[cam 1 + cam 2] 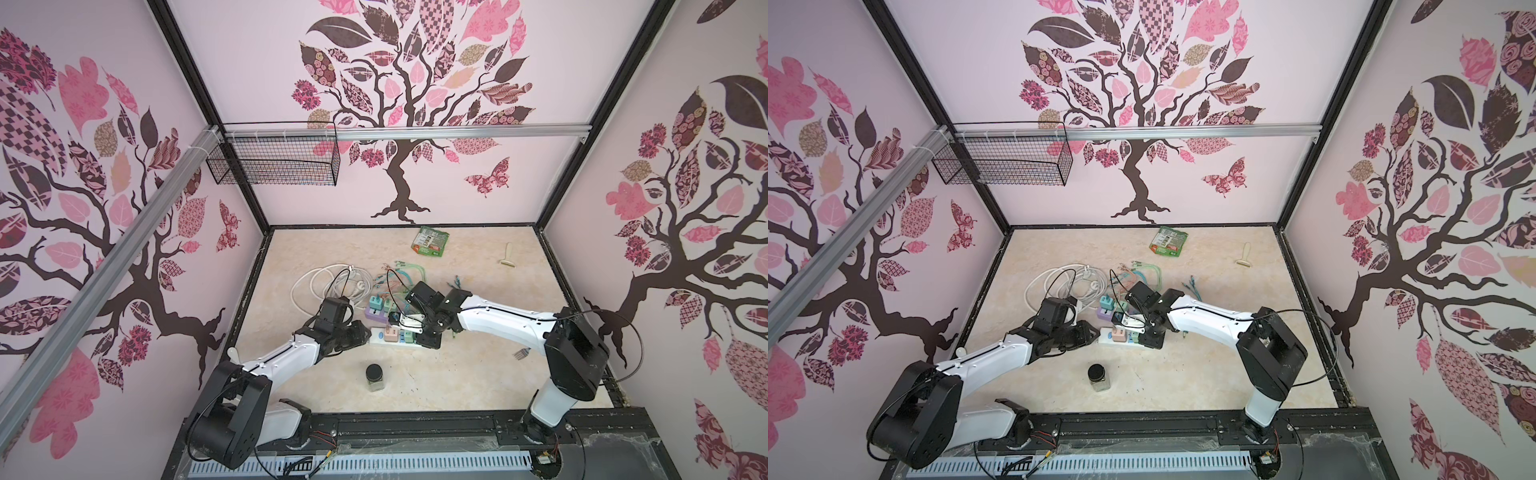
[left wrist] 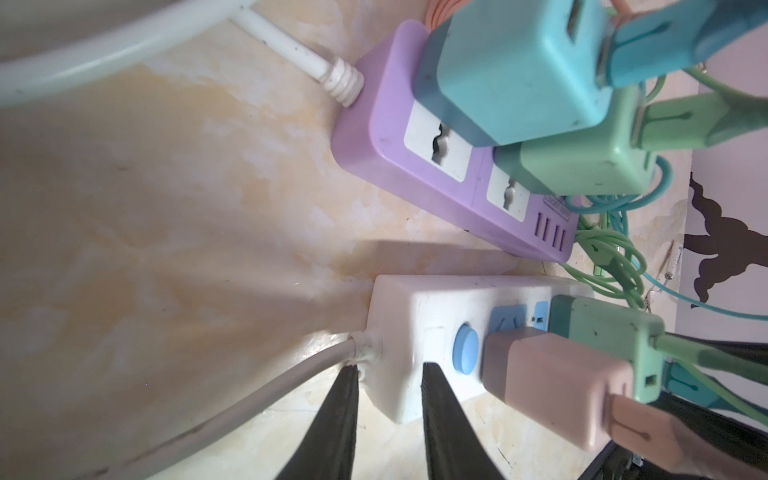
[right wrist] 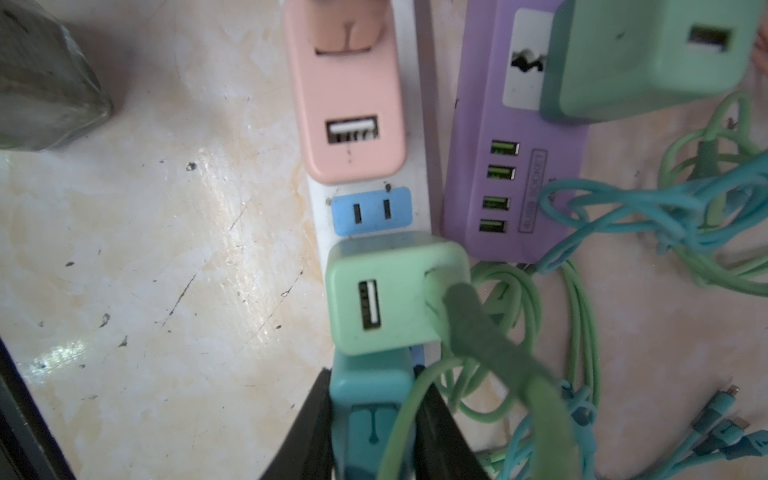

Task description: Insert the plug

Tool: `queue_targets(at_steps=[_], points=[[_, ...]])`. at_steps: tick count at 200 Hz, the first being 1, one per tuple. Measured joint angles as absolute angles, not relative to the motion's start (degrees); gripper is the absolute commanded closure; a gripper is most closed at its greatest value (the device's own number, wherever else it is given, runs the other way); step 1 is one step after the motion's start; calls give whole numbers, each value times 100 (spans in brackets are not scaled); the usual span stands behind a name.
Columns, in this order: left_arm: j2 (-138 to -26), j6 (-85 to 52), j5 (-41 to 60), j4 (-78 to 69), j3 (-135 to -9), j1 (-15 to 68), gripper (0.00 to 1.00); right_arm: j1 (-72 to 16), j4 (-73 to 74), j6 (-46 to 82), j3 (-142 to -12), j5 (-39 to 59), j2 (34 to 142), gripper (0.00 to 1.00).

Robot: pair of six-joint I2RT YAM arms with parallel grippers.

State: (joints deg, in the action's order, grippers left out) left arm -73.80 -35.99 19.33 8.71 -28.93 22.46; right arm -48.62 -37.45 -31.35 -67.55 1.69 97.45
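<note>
The right fingers [image 3: 309, 436] clamp the teal plug [image 3: 370, 399] at the end of the white power strip [image 2: 415, 316] opposite its cord [image 2: 249, 386], just beside the green adapter [image 3: 386, 299], while the left fingers [image 2: 332, 432] straddle the cord end, clamping unconfirmed.

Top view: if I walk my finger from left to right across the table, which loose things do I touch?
white cable coil → black-lidded jar → green packet → cream-handled tool

Soft even light, both top views bowed at edges, wrist views blurred up close — glare on tabletop [image 3: 216, 166].
</note>
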Motion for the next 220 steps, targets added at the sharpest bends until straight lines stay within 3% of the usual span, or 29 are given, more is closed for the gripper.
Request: queue_targets(at_steps=[135,220], points=[[-7220,-3601,1933,969,-2893,2237,68,-4856,-3782,-2644,-6737,252,9673,56],[-7085,-3599,1933,1007,-2893,2202,63,-4856,-3859,-2300,-6569,322,9006,41]])
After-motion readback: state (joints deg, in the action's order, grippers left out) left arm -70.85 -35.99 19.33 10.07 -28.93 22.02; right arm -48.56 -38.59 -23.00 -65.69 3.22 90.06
